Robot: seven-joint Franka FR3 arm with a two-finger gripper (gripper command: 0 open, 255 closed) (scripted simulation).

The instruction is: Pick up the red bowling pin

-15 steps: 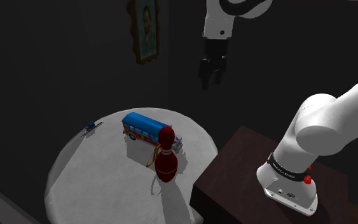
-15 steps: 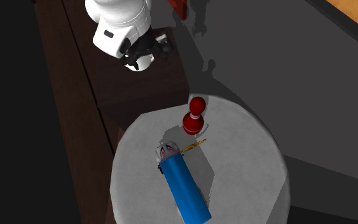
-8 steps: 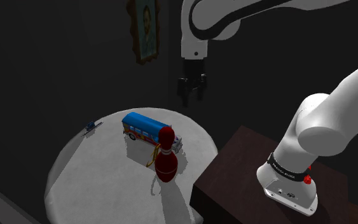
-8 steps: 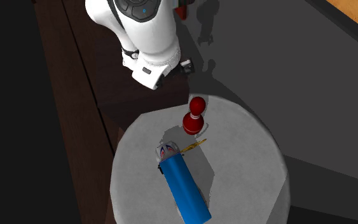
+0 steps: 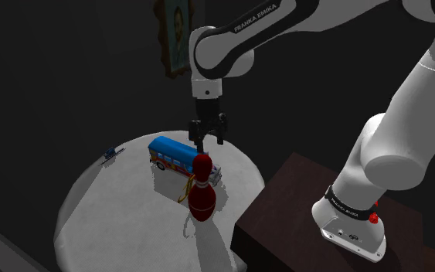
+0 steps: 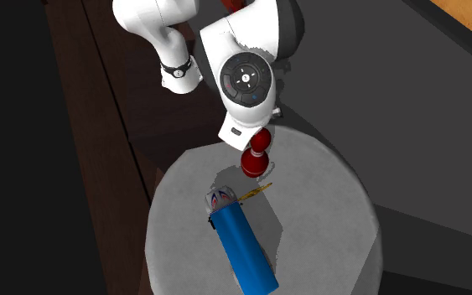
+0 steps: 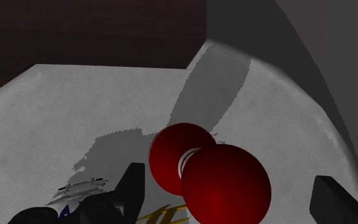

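Observation:
A dark red bowling pin [image 5: 202,195] stands upright on the round grey table [image 5: 100,209], close to the stand's side. My black gripper [image 5: 208,140] hangs open just above the pin's round head, pointing down. From the wrist the pin's head [image 7: 226,183] lies between the spread fingers [image 7: 130,186], untouched, with the pin's wider body below it. In the second exterior view the arm's white wrist is right beside the pin's head, and the red body [image 6: 255,163] shows beneath it.
A blue toy bus [image 5: 178,157] lies just behind the pin, with a thin yellow item [image 6: 256,193] beside it. A small blue object [image 5: 113,154] sits near the table's far edge. The dark brown stand [image 5: 285,209] borders the table. A framed picture [image 5: 174,35] hangs on the wall.
The arm has swung down and toward the shoulder view's left, bringing the gripper from high above the table to just over the pin's head. Pin and bus have not moved.

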